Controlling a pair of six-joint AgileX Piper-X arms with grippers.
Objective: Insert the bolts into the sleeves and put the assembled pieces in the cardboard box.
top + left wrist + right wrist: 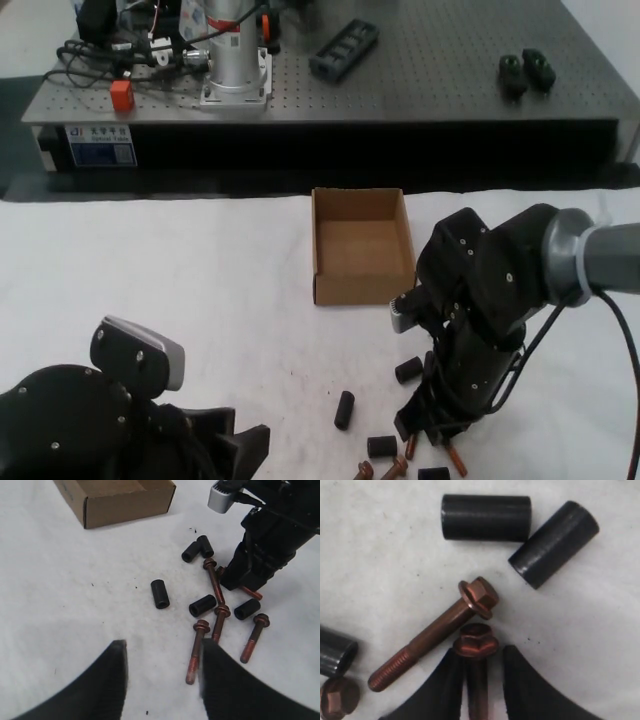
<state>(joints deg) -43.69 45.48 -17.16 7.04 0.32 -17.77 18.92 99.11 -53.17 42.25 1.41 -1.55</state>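
Observation:
Several copper bolts and black sleeves lie loose on the white cloth. My right gripper (476,690) points down at the cloth, shut on a bolt (476,652) lying between its fingers. A second bolt (435,635) lies slanted right beside it, and two sleeves (486,517) (554,542) rest just beyond. In the left wrist view the right gripper (245,577) stands among the bolts (196,644) and sleeves (160,594). My left gripper (162,680) hovers open and holds nothing, a short way from the pile. The cardboard box (360,245) sits open behind the parts.
A metal breadboard bench (450,70) with cables, a post and small black parts runs along the back, beyond the cloth. White cloth (200,280) stretches to the left of the box. The left arm (100,420) fills the near left corner.

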